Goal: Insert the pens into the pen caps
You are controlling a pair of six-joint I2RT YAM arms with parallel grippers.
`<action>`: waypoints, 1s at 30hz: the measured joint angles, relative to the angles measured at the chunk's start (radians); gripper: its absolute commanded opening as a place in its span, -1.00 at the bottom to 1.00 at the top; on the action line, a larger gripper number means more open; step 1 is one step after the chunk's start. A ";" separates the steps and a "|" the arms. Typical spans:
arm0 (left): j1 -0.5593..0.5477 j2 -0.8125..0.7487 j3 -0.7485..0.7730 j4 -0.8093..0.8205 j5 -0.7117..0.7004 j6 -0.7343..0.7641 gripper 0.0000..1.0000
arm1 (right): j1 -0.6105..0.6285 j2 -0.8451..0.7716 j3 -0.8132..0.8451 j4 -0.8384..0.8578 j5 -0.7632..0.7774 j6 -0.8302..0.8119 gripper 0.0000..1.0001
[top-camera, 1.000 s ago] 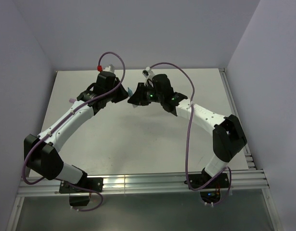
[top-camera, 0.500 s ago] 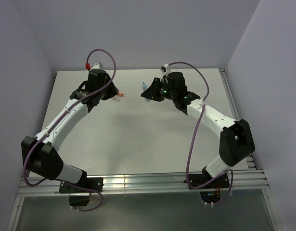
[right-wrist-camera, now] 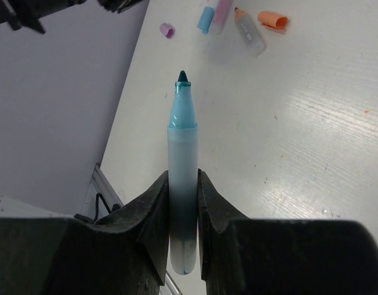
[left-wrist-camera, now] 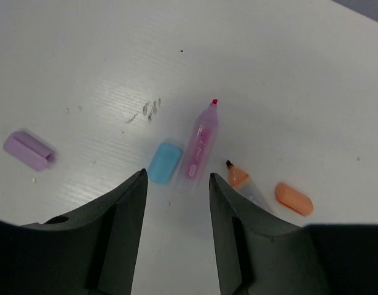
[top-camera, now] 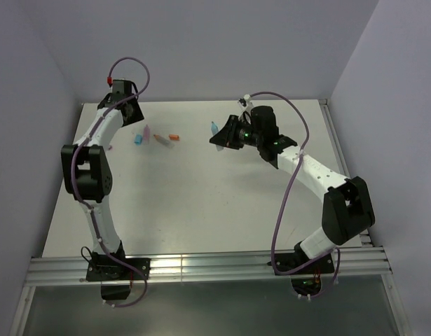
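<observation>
Pens look light, stiff, slick plastic, probably best pinched mid-barrel, clear of the soft tip. The right gripper [right-wrist-camera: 182, 184] is clamped on the blue pen [right-wrist-camera: 182, 132], held above the table [right-wrist-camera: 311, 123]; the left gripper [left-wrist-camera: 177, 178] hovers with jaws apart and empty over the blue cap [left-wrist-camera: 165, 162], pink pen [left-wrist-camera: 201, 142], orange pen [left-wrist-camera: 244, 184] and orange cap [left-wrist-camera: 294, 198] lying close together. Print on the pink barrel is unreadable.

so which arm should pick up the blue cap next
Left. The left claw hangs open over the blue cap; the right claw is shut on the blue pen, farther off.
</observation>
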 measured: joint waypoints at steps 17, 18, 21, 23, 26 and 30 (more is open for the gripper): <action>0.069 0.204 0.058 -0.005 0.042 0.128 0.01 | -0.056 -0.001 -0.032 0.003 -0.057 -0.018 -1.00; 0.071 0.210 0.059 -0.004 0.049 0.130 0.02 | -0.056 -0.001 -0.033 0.003 -0.059 -0.018 -1.00; 0.071 0.224 0.059 0.001 0.069 0.135 0.03 | -0.056 -0.001 -0.033 0.007 -0.066 -0.018 -1.00; 0.069 0.230 0.059 0.002 0.078 0.136 0.03 | -0.056 -0.001 -0.033 0.008 -0.072 -0.018 -1.00; 0.069 0.239 0.059 0.002 0.080 0.139 0.02 | -0.058 -0.001 -0.034 0.011 -0.078 -0.018 -1.00; 0.069 0.241 0.059 0.010 0.090 0.139 0.02 | -0.059 -0.001 -0.037 0.018 -0.079 -0.018 -1.00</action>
